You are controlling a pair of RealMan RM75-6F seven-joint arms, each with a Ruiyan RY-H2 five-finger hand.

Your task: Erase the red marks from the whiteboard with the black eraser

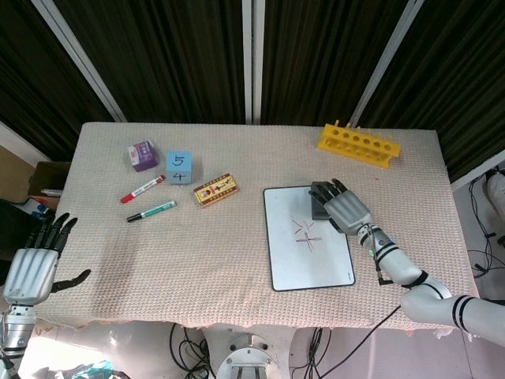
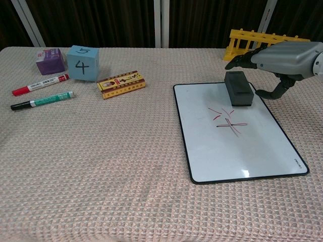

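The whiteboard (image 2: 237, 133) is the landmark. On its far right corner lies the eraser (image 2: 238, 88), with the marks (image 2: 226, 119) on the board just in front of it. The right hand (image 1: 345, 207) is over the eraser. Behind the whiteboard stands the rack (image 1: 358, 144). To its left lie the box (image 2: 121, 84), the cube (image 2: 83, 62) and two markers (image 2: 41, 84) — well apart from it.

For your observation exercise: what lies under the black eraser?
The black eraser rests on the whiteboard, near its far edge. The red marks lie nearer, uncovered. Whether more marks sit beneath it is hidden.
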